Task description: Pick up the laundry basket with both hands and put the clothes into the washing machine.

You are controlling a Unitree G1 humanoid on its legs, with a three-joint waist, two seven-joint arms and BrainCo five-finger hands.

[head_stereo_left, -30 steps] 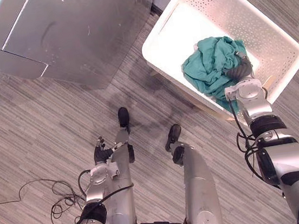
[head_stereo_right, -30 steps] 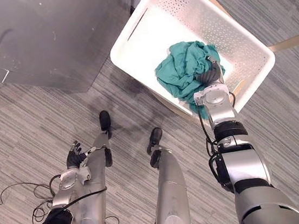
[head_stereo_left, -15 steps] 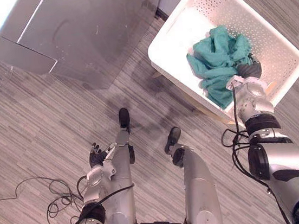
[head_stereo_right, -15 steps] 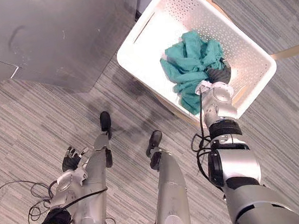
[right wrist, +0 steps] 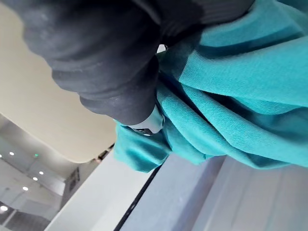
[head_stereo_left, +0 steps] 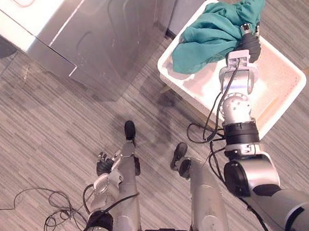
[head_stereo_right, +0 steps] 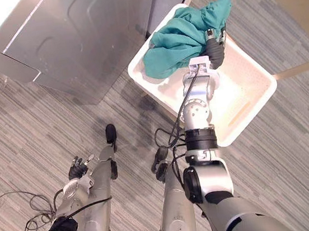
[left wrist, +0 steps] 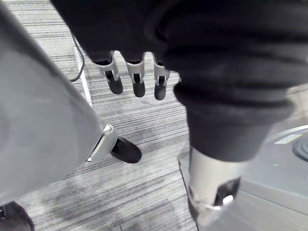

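the right hand (head_stereo_right: 215, 51) clutches the teal cloth (head_stereo_right: 176, 42) in curled fingers — its bulk, sagging beside them, may slip out.

Silver-grey right arm (head_stereo_left: 236, 91), dark-covered right hand (head_stereo_left: 250, 44)

Laundry room perhaps, washing machine (head_stereo_left: 94, 38), basket (head_stereo_left: 282, 73)

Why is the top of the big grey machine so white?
Left eye view: light glares off the top of the washing machine, whitening it; its side is dull grey. Right eye view: the same glare at the top-left corner.
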